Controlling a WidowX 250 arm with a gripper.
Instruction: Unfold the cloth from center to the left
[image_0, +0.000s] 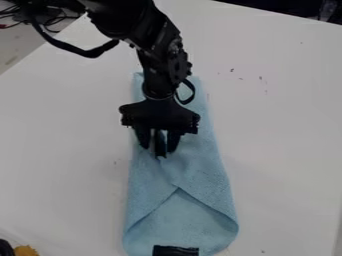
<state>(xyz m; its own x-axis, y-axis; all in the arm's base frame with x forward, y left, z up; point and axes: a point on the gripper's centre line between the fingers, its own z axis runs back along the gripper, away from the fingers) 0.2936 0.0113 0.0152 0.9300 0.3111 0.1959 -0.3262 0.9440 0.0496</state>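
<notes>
Across a white tabletop (280, 125), reaching well out to either side of the fingers (143, 137), notice first a yellow thing (27, 251), far nearer the camera than the fingers and off to picture left, too cut off to name. Straight down from the fingers, come next to a black patch (175, 251) at the near end of the blue cloth (204, 165), lying lengthwise in a long folded strip. Between patch and fingers, find two slanting edges, meeting at a point over a lower layer. Likely to handle as light, soft and limp, with no risk of breaking, but apt to slide or bunch. Best taken by the upper layer alone, at the free edge just below the fingers, then lifted low and drawn left; easy to pinch both layers and drag everything. At the gripper (159, 150), pointing down over the middle of the strip, see fingers partly apart, with a dark sliver between them, hard to identify. Seem to touch or nearly touch the top layer; cannot tell of any hold. Beyond the fingers, follow the cloth on under the arm (167, 55), then reach cables (57, 17) past the table's far corner.
</notes>
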